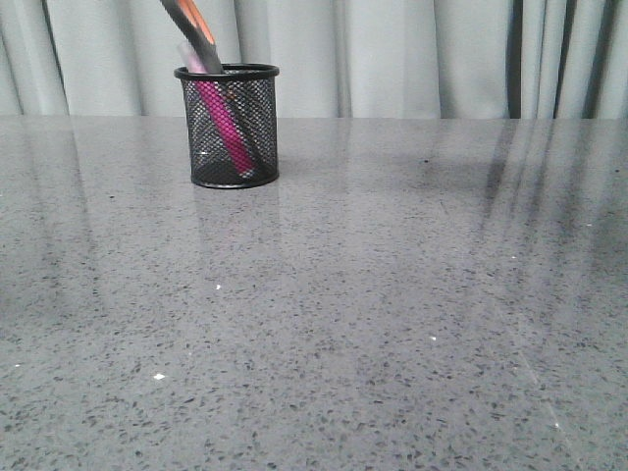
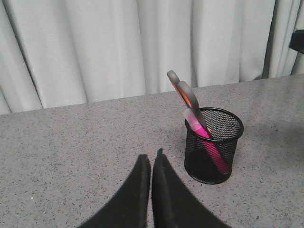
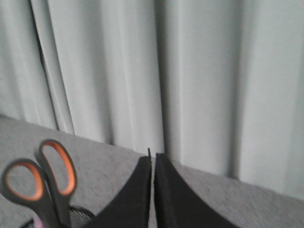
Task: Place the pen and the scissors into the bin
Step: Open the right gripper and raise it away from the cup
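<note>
The black mesh bin (image 1: pixel 230 128) stands upright at the far left of the table. The pink pen (image 1: pixel 224 123) leans inside it, and the scissors (image 1: pixel 192 25) stand in it with their grey and orange handles sticking out above the rim. In the left wrist view the bin (image 2: pixel 213 147) holds the pen (image 2: pixel 204 135) and scissors (image 2: pixel 183 92); my left gripper (image 2: pixel 151 159) is shut and empty, beside the bin and apart from it. In the right wrist view my right gripper (image 3: pixel 152 159) is shut and empty, above and beside the scissors' handles (image 3: pixel 40 178).
A grey speckled table (image 1: pixel 392 324) fills the front view. Pale curtains (image 1: pixel 412 54) hang along its far edge. Neither arm shows in the front view.
</note>
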### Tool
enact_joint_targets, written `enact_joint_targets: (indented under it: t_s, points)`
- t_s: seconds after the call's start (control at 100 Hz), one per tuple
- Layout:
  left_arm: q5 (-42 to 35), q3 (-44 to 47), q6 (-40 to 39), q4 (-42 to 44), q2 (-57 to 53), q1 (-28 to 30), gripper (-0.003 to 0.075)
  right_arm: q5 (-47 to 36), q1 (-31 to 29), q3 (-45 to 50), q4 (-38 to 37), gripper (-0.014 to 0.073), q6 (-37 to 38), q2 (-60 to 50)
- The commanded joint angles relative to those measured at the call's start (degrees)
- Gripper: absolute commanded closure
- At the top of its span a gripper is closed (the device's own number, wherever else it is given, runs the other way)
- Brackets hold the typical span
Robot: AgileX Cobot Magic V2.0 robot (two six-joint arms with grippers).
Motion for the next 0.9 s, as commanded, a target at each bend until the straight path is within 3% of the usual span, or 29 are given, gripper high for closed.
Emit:
enact_joint_targets:
  t_s: [0.0, 0.13, 0.22, 0.46, 0.62, 0.89]
  points:
    - [-4.5, -1.5, -0.6, -0.8, -0.1, 0.0, 0.0742, 8.0, -3.2, -1.1, 0.0, 0.0660, -0.5, -6.8]
    - [-5.6, -1.5, -0.6, 0.0, -0.1, 0.0, 0.0742, 18.7, -7.3, -1.1, -1.0, 0.0660, -0.5, -12.2]
    - [-5.9, -1.3, -0.5, 0.9, -0.6, 0.0, 0.0742, 21.9, -9.2, 0.2, -1.6, 0.0660, -0.5, -16.3]
    - [-14.3, 6.0, -0.5, 0.2, -8.6, 0.0, 0.0742, 9.8, -10.0, 18.3, -1.7, 0.0662, -0.5, -32.0]
    - [-15.2, 13.3, -0.5, -0.4, -16.5, 0.0, 0.0742, 1.7, -10.0, 34.2, -1.7, 0.0662, -0.5, -43.5]
    - [-15.1, 23.2, -0.5, -1.8, -29.3, 0.0, 0.0742, -0.2, -10.0, 54.1, -1.7, 0.0662, -0.5, -64.1]
